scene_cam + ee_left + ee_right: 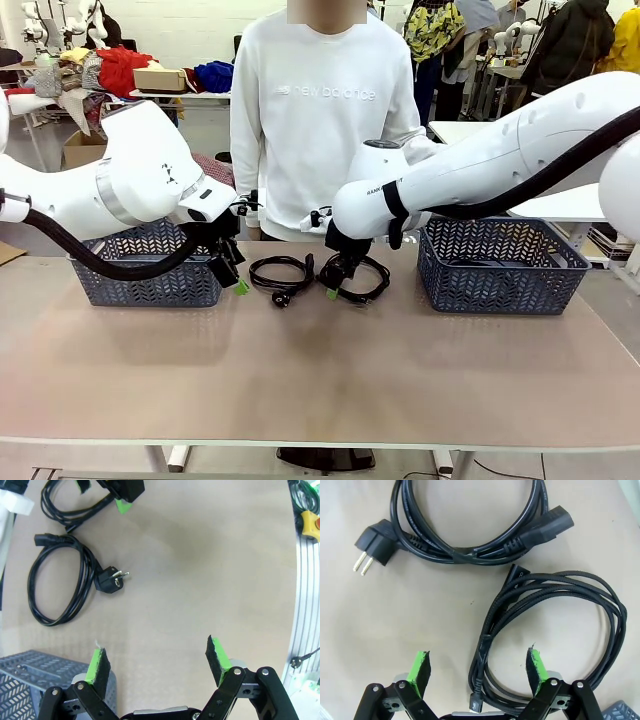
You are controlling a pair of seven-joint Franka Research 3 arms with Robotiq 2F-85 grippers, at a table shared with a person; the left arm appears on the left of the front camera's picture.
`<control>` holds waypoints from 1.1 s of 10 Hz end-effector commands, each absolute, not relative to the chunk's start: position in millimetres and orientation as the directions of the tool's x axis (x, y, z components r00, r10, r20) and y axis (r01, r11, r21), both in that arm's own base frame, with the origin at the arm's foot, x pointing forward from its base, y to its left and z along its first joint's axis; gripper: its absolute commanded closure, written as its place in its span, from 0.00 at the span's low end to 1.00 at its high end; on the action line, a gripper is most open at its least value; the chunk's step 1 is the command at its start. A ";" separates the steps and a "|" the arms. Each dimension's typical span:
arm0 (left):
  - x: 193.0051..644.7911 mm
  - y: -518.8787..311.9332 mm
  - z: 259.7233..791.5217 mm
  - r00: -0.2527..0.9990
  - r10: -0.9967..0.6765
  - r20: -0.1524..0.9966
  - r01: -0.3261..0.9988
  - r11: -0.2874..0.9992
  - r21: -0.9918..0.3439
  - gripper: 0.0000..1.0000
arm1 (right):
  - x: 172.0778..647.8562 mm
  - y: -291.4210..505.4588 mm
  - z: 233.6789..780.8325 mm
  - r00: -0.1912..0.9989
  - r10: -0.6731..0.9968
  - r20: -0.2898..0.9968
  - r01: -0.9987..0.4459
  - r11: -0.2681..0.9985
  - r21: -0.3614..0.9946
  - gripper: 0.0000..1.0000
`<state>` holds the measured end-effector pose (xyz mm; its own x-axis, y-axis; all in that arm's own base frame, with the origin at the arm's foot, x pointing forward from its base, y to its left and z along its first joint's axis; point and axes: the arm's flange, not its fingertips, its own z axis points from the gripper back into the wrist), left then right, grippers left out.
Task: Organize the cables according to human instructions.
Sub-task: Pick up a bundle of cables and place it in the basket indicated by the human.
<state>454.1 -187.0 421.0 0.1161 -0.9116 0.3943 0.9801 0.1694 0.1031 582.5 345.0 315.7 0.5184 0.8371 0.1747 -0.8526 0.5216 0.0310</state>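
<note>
Cables (pixel 470 545) black, one braided (pixel 555 630). Plug pins (pixel 361 564) gold. Baskets (pixel 500 270) dark blue-grey, herringbone lattice. Table (pixel 320 370) beige. Arms (pixel 130 180) white; pads (pixel 95 666) green. Person's sweatshirt (pixel 320 120) at top centre white.

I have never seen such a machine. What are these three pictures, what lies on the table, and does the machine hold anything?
These are two white robot arms at a table, and a person stands across from them. The front view looks over the table. The other two pictures come from cameras on each wrist, looking down along the fingers. The left gripper and the right gripper are both open and hold nothing. Two coiled black cables lie on the table: a smooth cable with a round two-pin plug, and a braided cable, over which the right gripper hangs. Two dark baskets, one on the left and one on the right, stand at the sides.
</note>
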 end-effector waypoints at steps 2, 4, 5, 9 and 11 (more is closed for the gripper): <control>453.7 -186.5 420.9 0.116 -0.911 0.396 0.979 0.172 0.108 0.00 | 589.7 355.8 312.6 0.531 0.837 0.128 -0.844 0.536 0.001 0.00; 453.7 -186.5 420.9 0.116 -0.911 0.396 0.979 0.172 0.108 0.00 | 591.1 358.1 311.4 0.534 0.837 0.119 -0.843 0.538 0.007 0.00; 453.7 -186.5 420.9 0.116 -0.911 0.396 0.979 0.172 0.108 0.00 | 591.4 358.5 311.2 0.538 0.835 0.117 -0.841 0.541 0.007 0.09; 453.7 -186.5 420.9 0.116 -0.911 0.396 0.979 0.172 0.108 0.00 | 592.8 358.6 311.9 0.550 0.827 0.118 -0.834 0.551 0.023 0.49; 453.7 -186.5 420.9 0.116 -0.911 0.396 0.979 0.172 0.108 0.00 | 593.8 359.2 311.7 0.546 0.830 0.115 -0.837 0.546 0.031 0.69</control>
